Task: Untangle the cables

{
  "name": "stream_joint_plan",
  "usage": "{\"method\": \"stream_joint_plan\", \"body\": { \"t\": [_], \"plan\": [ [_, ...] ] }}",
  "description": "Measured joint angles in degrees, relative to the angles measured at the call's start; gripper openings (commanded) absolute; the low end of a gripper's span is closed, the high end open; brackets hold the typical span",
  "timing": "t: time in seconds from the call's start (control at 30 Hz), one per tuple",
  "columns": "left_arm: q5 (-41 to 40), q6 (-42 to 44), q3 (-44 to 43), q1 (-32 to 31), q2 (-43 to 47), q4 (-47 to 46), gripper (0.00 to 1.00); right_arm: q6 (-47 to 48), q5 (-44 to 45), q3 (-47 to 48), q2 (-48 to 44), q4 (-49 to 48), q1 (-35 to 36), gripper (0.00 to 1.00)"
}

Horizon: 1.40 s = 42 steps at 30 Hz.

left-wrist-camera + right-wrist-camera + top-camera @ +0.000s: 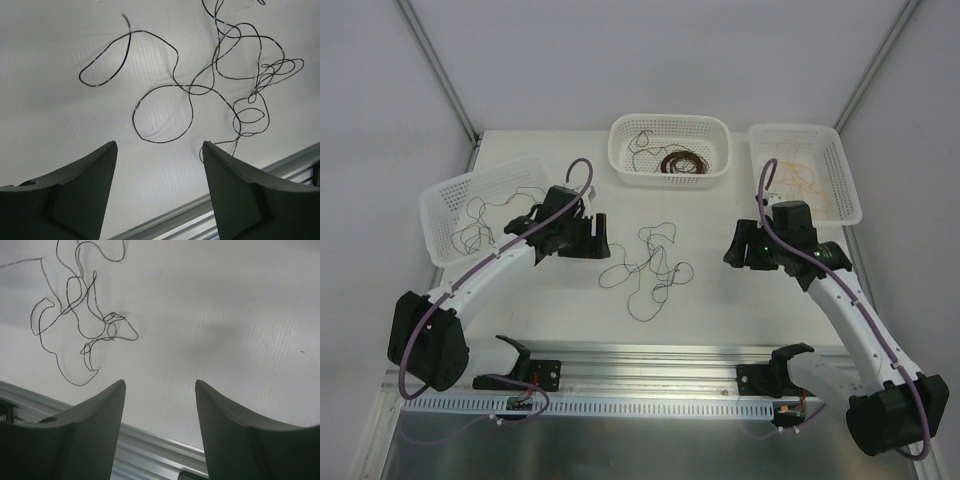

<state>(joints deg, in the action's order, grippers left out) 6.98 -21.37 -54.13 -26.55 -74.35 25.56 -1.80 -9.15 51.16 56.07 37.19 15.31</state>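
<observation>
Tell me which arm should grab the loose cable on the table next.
Left, probably. The cable lies straight ahead of the open left fingers; from the right fingers it sits off to one side, farther away. Both are empty.

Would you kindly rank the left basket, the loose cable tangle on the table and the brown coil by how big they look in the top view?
1. left basket
2. loose cable tangle, widely spread though its strands are thin
3. brown coil, lying in the middle basket
</observation>
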Motion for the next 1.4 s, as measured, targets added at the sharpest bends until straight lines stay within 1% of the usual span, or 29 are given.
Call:
{"method": "stream_joint_plan", "body": {
  "t": [0.1, 0.23, 0.4, 0.53, 0.7, 0.8, 0.9, 1.03, 1.07, 1.13, 1.2, 1.23, 1.4],
  "plan": [
    [2.0, 2.3, 0.0, 0.0, 0.6, -0.3, 0.72, 0.6, -0.9, 0.1, 2.1, -1.6, 4.1, 0.64],
    [2.4, 2.6, 0.0, -0.2, 0.3, -0.3, 0.73, 1.8, -1.4, 0.9, 5.3, -2.4, 9.0, 0.68],
    [2.6, 0.7, -0.4, -3.6, -3.0, -0.8, 0.71, 2.1, -1.8, 2.1, 8.5, -4.3, 12.8, 0.72],
    [3.2, -2.7, -2.1, -7.7, -7.0, -1.1, 0.70, 2.0, -1.8, 2.2, 10.5, -5.7, 14.8, 0.74],
    [3.1, -8.1, -4.5, -11.8, -10.0, -2.0, 0.67, 0.8, -1.7, 2.2, 12.6, -7.1, 16.3, 0.74],
    [2.8, -10.3, -6.4, -13.9, -12.7, -2.8, 0.62, -0.5, -1.7, 2.2, 14.3, -8.7, 16.7, 0.74],
    [2.6, -11.4, -8.1, -15.5, -15.7, -3.3, 0.54, -2.2, -1.8, 2.2, 16.1, -10.9, 16.8, 0.74],
    [2.5, -12.4, -8.7, -16.2, -19.1, -3.8, 0.38, -4.2, -1.8, 2.4, 19.2, -14.1, 17.0, 0.74],
    [2.5, -12.6, -8.7, -16.2, -19.7, -3.8, 0.26, -4.7, -1.9, 2.8, 20.2, -14.6, 17.0, 0.74],
    [2.6, -12.9, -8.7, -16.1, -20.3, -3.8, 0.17, -5.3, -2.1, 4.2, 22.8, -15.3, 17.4, 0.74],
    [2.5, -13.0, -8.7, -16.1, -20.4, -3.8, 0.03, -5.8, -2.3, 6.1, 25.7, -16.6, 18.0, 0.74],
    [2.5, -13.3, -8.7, -16.1, -20.4, -3.8, 0.00, -6.1, -2.3, 6.9, 27.1, -17.4, 18.8, 0.74],
    [2.5, -13.4, -8.0, -16.1, -20.1, -3.9, 0.00, -7.8, -2.2, 10.9, 35.3, -20.9, 21.9, 0.74]
  ]
}}
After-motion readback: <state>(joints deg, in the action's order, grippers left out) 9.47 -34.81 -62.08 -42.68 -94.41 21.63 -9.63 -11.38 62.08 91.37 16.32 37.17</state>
